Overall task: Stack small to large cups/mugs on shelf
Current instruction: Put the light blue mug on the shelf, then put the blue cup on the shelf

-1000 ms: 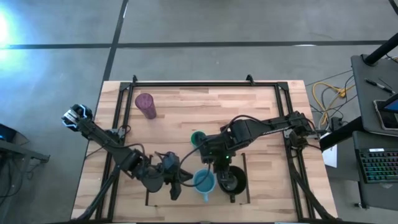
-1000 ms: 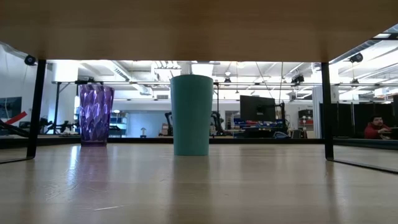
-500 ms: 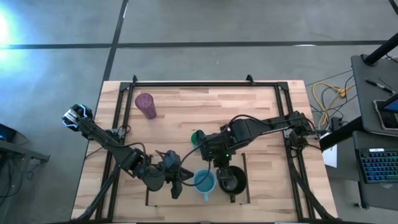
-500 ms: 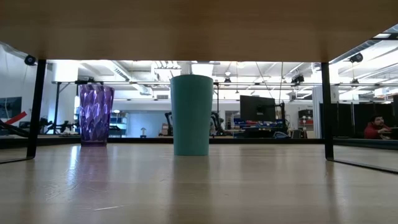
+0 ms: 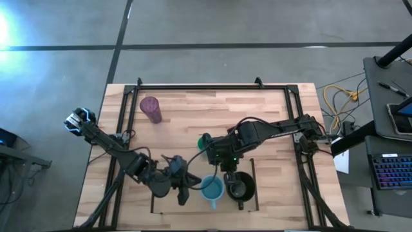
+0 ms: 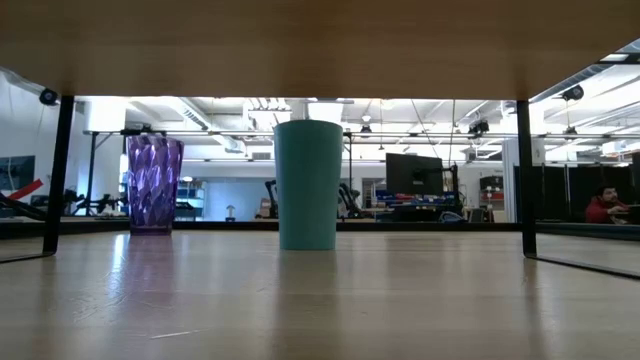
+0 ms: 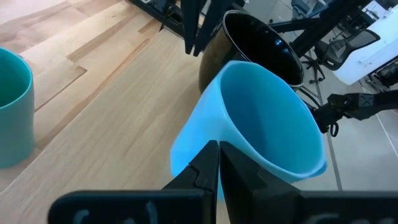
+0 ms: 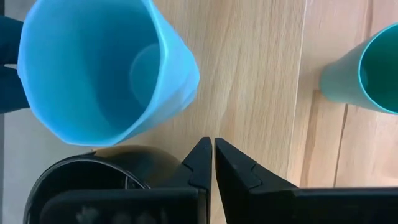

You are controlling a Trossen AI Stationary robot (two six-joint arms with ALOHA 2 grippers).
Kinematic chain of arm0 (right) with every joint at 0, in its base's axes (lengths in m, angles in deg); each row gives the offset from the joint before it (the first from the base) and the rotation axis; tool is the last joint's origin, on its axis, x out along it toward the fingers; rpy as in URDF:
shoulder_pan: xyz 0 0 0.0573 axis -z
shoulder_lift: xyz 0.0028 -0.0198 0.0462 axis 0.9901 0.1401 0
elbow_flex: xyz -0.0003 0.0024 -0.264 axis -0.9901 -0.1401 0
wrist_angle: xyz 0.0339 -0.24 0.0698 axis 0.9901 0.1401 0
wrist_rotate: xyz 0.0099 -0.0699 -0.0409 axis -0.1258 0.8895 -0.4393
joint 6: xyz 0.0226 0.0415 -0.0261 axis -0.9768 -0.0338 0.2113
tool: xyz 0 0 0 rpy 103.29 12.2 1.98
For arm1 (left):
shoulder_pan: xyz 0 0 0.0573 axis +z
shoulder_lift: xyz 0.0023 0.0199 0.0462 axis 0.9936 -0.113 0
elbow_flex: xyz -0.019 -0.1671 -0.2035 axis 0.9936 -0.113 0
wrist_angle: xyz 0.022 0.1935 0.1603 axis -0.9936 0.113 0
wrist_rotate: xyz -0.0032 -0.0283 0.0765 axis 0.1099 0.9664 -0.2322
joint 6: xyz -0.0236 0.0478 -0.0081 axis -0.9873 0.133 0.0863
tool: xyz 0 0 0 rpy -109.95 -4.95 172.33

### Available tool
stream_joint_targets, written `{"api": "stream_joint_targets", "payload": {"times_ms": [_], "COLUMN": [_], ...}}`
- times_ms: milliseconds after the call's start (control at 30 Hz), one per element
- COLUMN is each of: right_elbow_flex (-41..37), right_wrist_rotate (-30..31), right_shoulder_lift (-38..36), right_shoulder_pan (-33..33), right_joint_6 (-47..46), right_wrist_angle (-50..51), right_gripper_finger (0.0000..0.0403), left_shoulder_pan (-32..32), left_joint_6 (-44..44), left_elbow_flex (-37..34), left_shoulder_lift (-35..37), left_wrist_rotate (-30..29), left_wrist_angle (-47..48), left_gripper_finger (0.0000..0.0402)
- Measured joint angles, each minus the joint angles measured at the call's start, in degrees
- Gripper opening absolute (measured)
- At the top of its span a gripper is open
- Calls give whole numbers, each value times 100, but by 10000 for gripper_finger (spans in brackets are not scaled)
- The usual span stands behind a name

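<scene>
The light-blue mug [image 5: 211,188] and the black mug [image 5: 239,187] stand side by side on their bases on the raised shelf near the table's front edge. Their handles point toward the near edge. The green cup [image 5: 205,142] stands upright just beyond them, and the purple tumbler [image 5: 151,109] stands at the far left. My left gripper [image 7: 218,148] is shut, level, right at the blue mug's left wall [image 7: 193,140]. My right gripper [image 8: 213,142] is shut and empty, pointing down above the table beside the black mug's far rim [image 8: 93,163]. My left gripper has its shut fingertips against or just short of the light-blue mug's outer wall [image 7: 198,144], coming level from the table's left. I cannot tell whether they touch it. The mug stands upright on the shelf.
A black metal frame [image 5: 212,86] runs round the tabletop. In the low view the green cup [image 6: 308,185] and the purple tumbler [image 6: 153,185] stand on bare wood. There is free wood at the table's far right [image 5: 270,109]. A person sits far off in the room [image 6: 603,205].
My right gripper has drawn back a little from over the black mug toward the table's far edge. The mugs and cups have stayed in place.
</scene>
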Motion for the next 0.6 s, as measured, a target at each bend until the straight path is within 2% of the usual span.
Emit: {"api": "stream_joint_targets", "payload": {"times_ms": [200, 367, 600], "right_elbow_flex": [0, 0, 4], "right_wrist_rotate": [51, 463, 329], "right_shoulder_lift": [0, -9, -127], "right_shoulder_pan": [42, 197, 835], "right_joint_6": [20, -75, -182], "right_wrist_angle": [0, -5, -20], "right_gripper_finger": [13, 13, 13], "left_shoulder_pan": [74, 78, 282], "left_joint_6": [33, 39, 433], "left_elbow_flex": [0, -2, 0], "left_shoulder_lift": [0, 65, 566], "left_wrist_rotate": [2, 13, 307], "left_wrist_angle": [67, 252, 375], "left_gripper_finger": [0, 0, 0]}}
